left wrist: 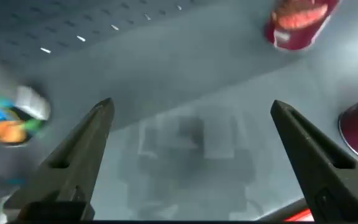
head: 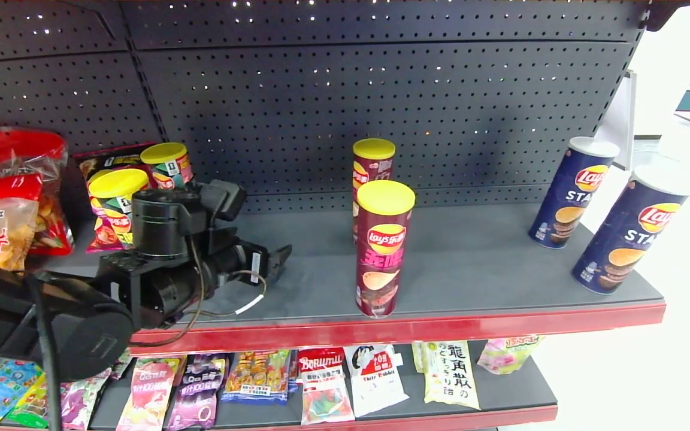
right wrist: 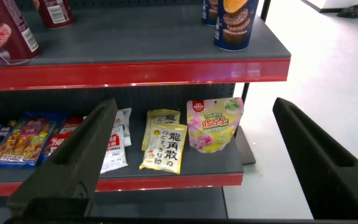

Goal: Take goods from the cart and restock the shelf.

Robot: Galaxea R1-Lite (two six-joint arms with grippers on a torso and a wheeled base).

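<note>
Spread wide with nothing between its black fingers, the left gripper [head: 281, 256] hangs low over the dark grey shelf board with a red front lip [head: 471, 269], to the left of the tall maroon crisp can with a yellow lid [head: 384, 251], which stands upright near the front edge; a second maroon can [head: 373, 161] stands just behind it, nearer the black pegboard back [head: 381, 108]; at the board's right end a dark blue can with a white lid [head: 572, 191] stands upright, and another blue can [head: 632, 230] stands beside it, closer to the lip; behind the left arm, two yellow-lidded cans [head: 114, 203] and red snack bags [head: 9, 197] sit near the back; the right gripper [right wrist: 194, 109] is likewise parted and holds nothing, facing the lower shelf [right wrist: 166, 183], where flat snack packets [right wrist: 166, 146] lie in a row.
</note>
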